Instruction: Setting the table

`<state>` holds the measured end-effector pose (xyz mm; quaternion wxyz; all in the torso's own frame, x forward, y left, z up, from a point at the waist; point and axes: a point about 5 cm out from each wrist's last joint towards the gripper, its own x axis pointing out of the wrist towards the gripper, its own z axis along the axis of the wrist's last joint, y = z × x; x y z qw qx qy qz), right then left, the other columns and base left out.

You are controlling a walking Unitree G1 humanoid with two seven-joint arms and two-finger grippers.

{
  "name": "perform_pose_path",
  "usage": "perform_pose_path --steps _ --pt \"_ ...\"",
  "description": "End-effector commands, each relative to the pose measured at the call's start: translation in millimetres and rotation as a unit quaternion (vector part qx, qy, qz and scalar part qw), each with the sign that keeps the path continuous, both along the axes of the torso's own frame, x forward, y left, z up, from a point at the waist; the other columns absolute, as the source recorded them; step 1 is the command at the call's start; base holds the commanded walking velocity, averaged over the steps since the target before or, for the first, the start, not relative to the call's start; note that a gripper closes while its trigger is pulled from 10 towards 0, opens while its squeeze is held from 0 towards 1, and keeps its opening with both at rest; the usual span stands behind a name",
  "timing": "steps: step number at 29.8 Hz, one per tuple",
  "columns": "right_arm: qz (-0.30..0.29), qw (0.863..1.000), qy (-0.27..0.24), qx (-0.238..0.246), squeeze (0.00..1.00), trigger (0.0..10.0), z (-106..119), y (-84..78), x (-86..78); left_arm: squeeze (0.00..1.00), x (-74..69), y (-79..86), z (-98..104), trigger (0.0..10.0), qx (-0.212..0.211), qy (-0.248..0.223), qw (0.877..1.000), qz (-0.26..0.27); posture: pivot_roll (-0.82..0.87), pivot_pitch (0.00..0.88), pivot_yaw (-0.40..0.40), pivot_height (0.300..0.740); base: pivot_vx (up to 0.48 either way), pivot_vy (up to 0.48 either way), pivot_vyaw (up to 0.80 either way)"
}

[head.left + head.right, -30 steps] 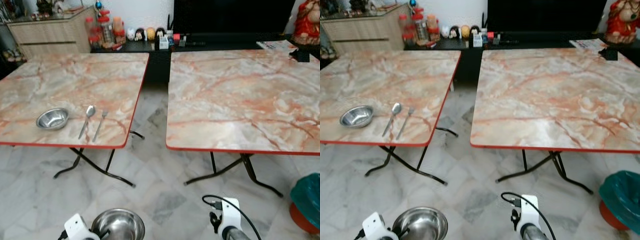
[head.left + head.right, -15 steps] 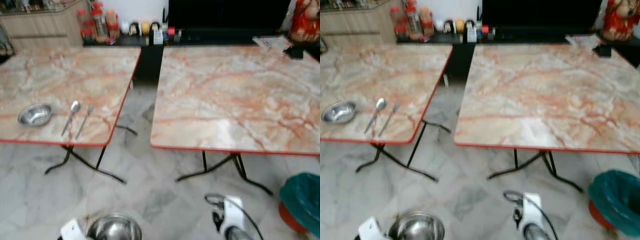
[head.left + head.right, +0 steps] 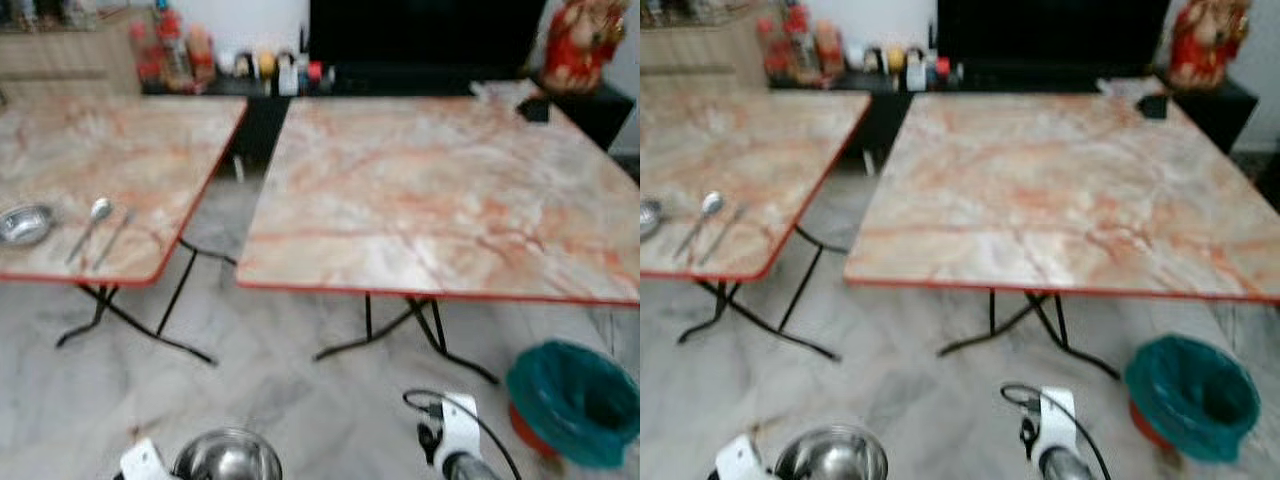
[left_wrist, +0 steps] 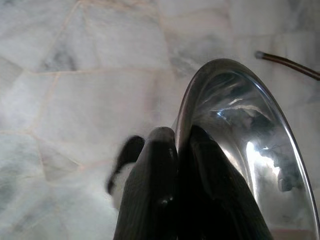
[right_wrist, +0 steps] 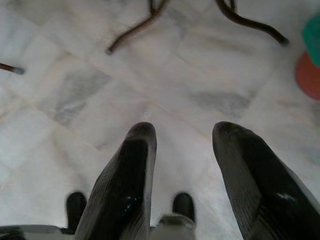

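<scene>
My left gripper (image 4: pixel 182 137) is shut on the rim of a shiny steel bowl (image 4: pixel 240 150), one finger inside and one outside. That bowl (image 3: pixel 228 458) hangs low over the floor at the bottom left of the head views. My right gripper (image 5: pixel 182 132) is open over the marble floor with nothing between its fingers; its wrist (image 3: pixel 447 435) pokes in at the bottom. On the left marble table (image 3: pixel 150 150) lie a second steel bowl (image 3: pixel 22 223), a spoon (image 3: pixel 90 222) and a fork (image 3: pixel 113 237) near the front edge. The right marble table (image 3: pixel 440 190) is bare in front of me.
A teal bin (image 3: pixel 575 400) stands on the floor at the right. A gap of marble floor separates the two tables. Black folding table legs (image 3: pixel 400 335) spread under both. A dark cabinet with bottles (image 3: pixel 175 55) and a red figurine (image 3: pixel 575 45) lines the back wall.
The whole view has shifted left and blurred, so the camera has turned right toward the right table. The left table's bowl now sits at the picture's edge. Both grippers keep their hold.
</scene>
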<state>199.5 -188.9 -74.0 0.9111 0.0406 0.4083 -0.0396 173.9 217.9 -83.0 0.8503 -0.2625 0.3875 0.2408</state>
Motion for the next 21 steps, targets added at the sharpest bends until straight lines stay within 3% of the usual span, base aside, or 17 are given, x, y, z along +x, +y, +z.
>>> perform_pose_path --steps 1,2,5,21 --pt "-0.007 1.0 -0.005 -0.002 0.0 10.0 0.9 -4.5 0.0 0.0 1.6 -2.8 0.5 10.0 -0.029 -0.021 0.999 0.027 -0.02 0.0 0.038 0.74 0.0 -0.386 0.0" --pt "-0.008 1.0 -0.005 -0.002 0.0 10.0 0.9 -5.2 -0.2 0.0 3.7 -2.9 1.5 10.0 -0.071 -0.047 0.993 0.076 -0.02 0.0 0.038 0.74 0.0 -0.39 0.0" --pt "-0.01 1.0 -0.006 -0.002 0.0 10.0 1.0 -5.8 -0.2 0.0 5.5 -1.7 2.9 10.0 -0.08 -0.062 0.99 0.098 -0.02 0.0 0.037 0.74 0.0 -0.387 0.0" --pt "-0.011 1.0 -0.002 0.0 0.0 10.0 -1.2 -4.4 -4.3 0.0 6.6 -4.9 3.1 10.0 -0.077 -0.065 0.992 0.071 -0.03 0.0 0.04 0.74 0.0 -0.379 0.0"
